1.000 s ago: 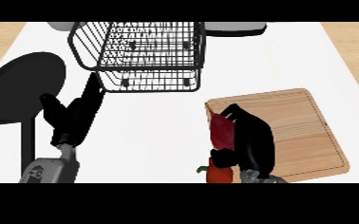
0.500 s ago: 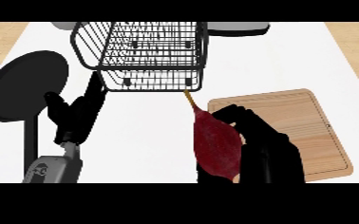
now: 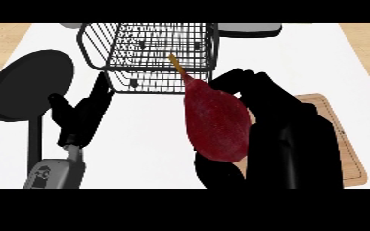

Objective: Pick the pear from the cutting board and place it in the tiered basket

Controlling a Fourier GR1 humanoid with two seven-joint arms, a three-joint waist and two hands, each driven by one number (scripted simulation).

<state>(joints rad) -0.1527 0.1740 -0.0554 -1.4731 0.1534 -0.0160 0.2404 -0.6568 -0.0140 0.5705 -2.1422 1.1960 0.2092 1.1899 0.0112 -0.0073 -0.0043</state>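
My right hand [image 3: 278,127] is curled round a dark red pear [image 3: 215,122] with a tan stem, and holds it up high in the view, over the white counter. The pear's stem points toward the black wire tiered basket [image 3: 148,54] at the back. The wooden cutting board [image 3: 347,142] lies at the right, mostly hidden behind my right hand and forearm. My left hand [image 3: 83,115] rests open at the left, fingers up, in front of the basket's left corner.
A black round pan [image 3: 33,85] with its handle lies at the far left. A grey object [image 3: 249,28] sits behind the basket at the back edge. Wooden floor shows past the counter's left and right edges.
My right hand has risen with the pear and carried it left and toward the basket, off the cutting board. The left hand has stayed in place.
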